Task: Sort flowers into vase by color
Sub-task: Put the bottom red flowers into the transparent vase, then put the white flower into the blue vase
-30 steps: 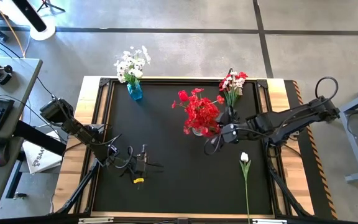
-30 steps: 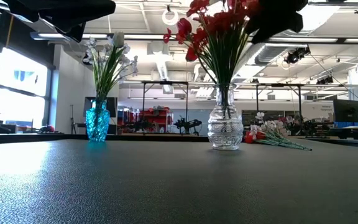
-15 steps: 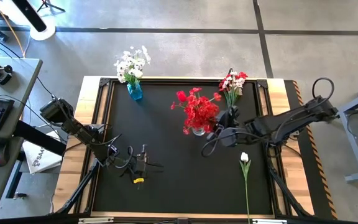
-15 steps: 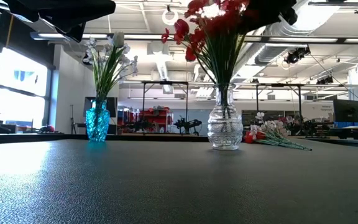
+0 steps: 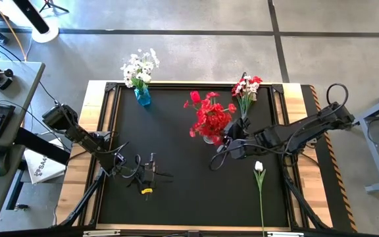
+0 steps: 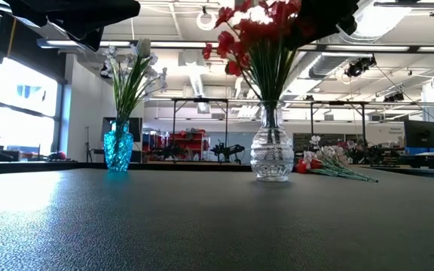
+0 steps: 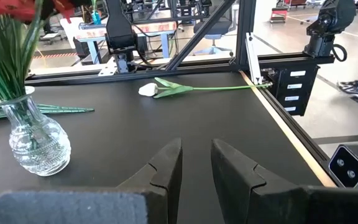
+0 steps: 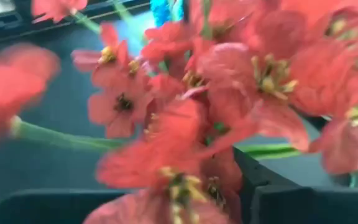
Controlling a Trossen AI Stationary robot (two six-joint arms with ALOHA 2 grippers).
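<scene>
Since a second ago your right gripper (image 5: pixel 232 146) has slid toward the table's near edge beside the clear glass vase (image 6: pixel 271 154), and the red flowers (image 5: pixel 209 115) in that vase have swayed; red blossoms fill its wrist view, so you cannot tell how far its fingers are parted or whether they hold a stem. Your left gripper (image 7: pixel 196 163) waits well left of the vase with its fingers a narrow gap apart, holding nothing. White flowers (image 5: pixel 139 67) stand in the blue vase (image 5: pixel 143 96) far left of the glass one, a mixed bunch (image 5: pixel 247 89) lies just right of it, and a white tulip (image 5: pixel 258 167) lies nearer you.
</scene>
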